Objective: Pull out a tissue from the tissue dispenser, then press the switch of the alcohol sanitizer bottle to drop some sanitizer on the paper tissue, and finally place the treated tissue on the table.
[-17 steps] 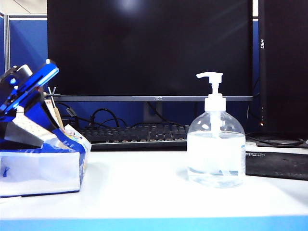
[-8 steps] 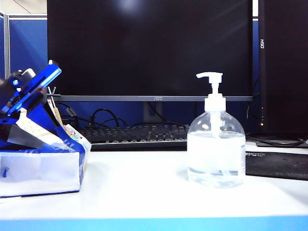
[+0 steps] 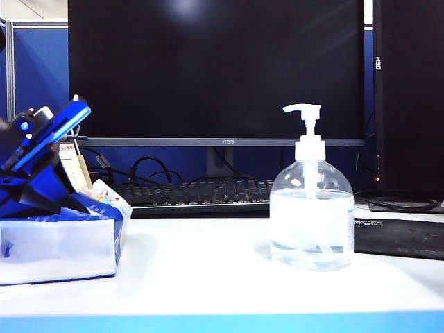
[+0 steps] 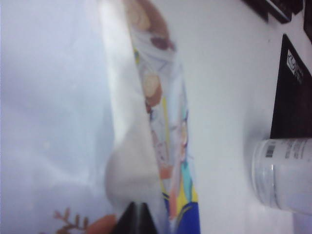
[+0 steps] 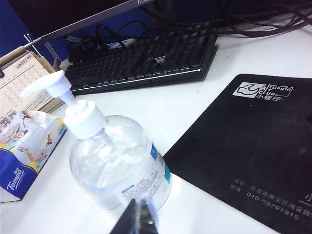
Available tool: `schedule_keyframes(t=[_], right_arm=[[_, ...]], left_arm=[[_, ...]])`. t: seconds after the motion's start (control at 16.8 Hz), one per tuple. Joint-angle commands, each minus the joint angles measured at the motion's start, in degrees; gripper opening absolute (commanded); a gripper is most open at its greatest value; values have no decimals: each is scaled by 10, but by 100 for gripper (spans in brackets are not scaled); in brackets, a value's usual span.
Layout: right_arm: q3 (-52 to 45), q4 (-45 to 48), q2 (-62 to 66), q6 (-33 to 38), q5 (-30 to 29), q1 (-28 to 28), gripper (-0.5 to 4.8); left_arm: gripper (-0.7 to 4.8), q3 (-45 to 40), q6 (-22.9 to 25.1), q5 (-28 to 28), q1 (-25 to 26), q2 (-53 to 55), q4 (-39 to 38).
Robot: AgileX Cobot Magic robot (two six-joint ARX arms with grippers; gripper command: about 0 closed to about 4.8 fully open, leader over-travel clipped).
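The blue-and-white tissue dispenser [image 3: 59,246] lies at the left of the white table [image 3: 208,277]. My left gripper [image 3: 38,198] is pressed down onto the pack's top. In the left wrist view the left gripper [image 4: 136,212] is shut on the white tuft of tissue [image 4: 130,168] that rises from the dispenser [image 4: 48,97]. The clear alcohol sanitizer bottle [image 3: 311,218] stands right of centre, its white pump switch [image 3: 305,114] pointing left. In the right wrist view my right gripper [image 5: 140,212] hovers shut and empty just short of the bottle [image 5: 117,161], below the switch [image 5: 63,95].
A black mat [image 3: 399,239] lies right of the bottle. A keyboard [image 3: 194,194] and a dark monitor [image 3: 215,69] stand behind. A beige desk calendar [image 3: 73,166] stands behind the dispenser.
My left gripper has sunk slightly onto the dispenser's top and its jaws have closed on the tissue tuft. The bottle has not moved.
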Motion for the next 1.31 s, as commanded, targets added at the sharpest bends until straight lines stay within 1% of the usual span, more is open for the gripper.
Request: schedule_keyframes(t=[0.06,0.12,0.18,0.24,0.3,0.36,0.53,0.65,0.83,0.95,1.07,1.13,1.19,1.25,1.31], right_arm=[[4,10,0,1,-1,0,-1],[4,10,0,1,-1,0,-1],[4,10,0,1,-1,0,-1],[4,10,0,1,-1,0,-1],[4,10,0,1,-1,0,-1],[4,10,0,0,-1,0,-1],[4,10,0,0,-1,0,-1],[4,10,0,1,-1,0,-1],[4,10,0,0,-1,0,-1],[4,9,0,0,-1,0,-1],[4,10,0,0,-1,0,-1],[4,9,0,1,-1,0,-1],[4,10,0,0,-1,0,-1],[4,10,0,0,-1,0,-1],[4,10,0,0,0,0,-1]], left_arm=[[-6,3,-3,22,0,-2,30],[-6,8,-15,33,0,-2,37],[17,14,-13,41,0,-2,37],[78,19,-13,47,0,-1,37],[176,26,-14,53,0,-1,36],[192,32,-13,57,0,-1,35],[193,41,-12,66,0,16,16],[193,42,-11,70,0,22,-11],[193,49,-9,89,1,22,-20],[193,73,9,91,1,21,-53],[193,119,57,74,2,21,-140],[193,134,76,58,2,21,-175],[193,154,108,29,1,21,-227],[193,167,131,5,1,21,-263],[193,170,138,0,2,22,-275]])
